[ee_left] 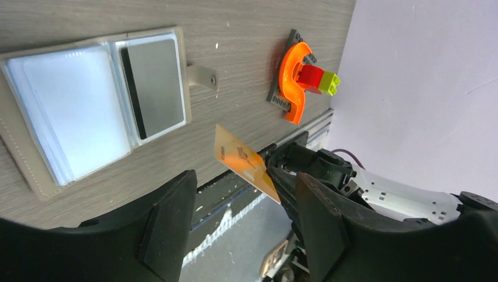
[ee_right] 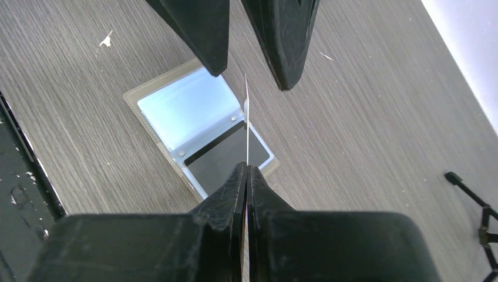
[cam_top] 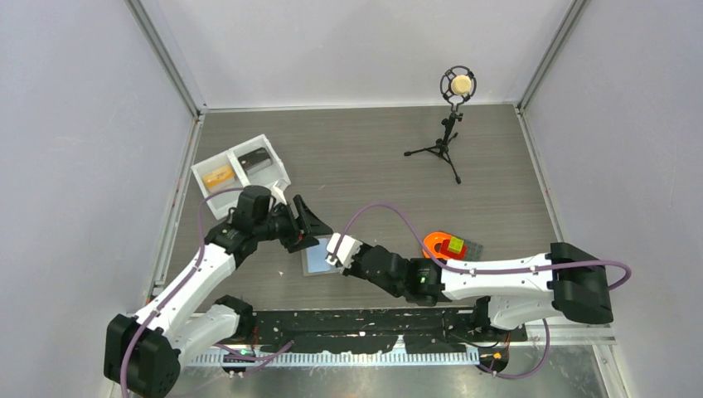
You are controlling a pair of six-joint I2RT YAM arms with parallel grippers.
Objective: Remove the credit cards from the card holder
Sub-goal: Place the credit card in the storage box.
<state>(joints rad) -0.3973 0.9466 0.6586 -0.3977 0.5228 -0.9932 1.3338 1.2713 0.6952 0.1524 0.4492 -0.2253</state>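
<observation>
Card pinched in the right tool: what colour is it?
The card is orange; the left wrist view shows it best.

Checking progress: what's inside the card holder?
One dark grey card in a card holder sleeve; pale blue sleeves look empty, anything behind them is hidden; orange card is in right claw.

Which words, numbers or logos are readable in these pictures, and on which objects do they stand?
None can be read.
The orange card in the right gripper carries small dark print near one edge, too blurred to read.
The card holder shows no text.
</observation>
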